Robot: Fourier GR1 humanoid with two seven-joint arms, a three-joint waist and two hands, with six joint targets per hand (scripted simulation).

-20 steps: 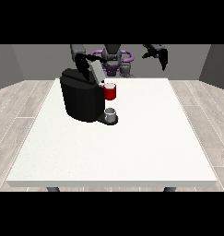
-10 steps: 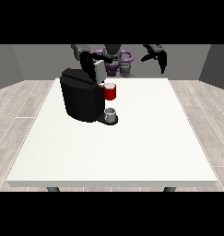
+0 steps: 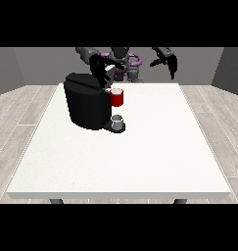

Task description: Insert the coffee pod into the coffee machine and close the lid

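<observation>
Coffee machine: one, black, on white table, left of centre. We count one red thing at the machine, one grey thing on drip base below it; cannot tell if it's the pod. Two hands up. Hand at view's left hangs over machine's top rear, fingers unclear, we cannot tell. Hand at view's right raised, well apart, fingers relaxed, holding nothing.

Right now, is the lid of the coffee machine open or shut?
Cannot tell. The hand at the view's left is over the top of the black coffee machine and hides the lid area.
</observation>
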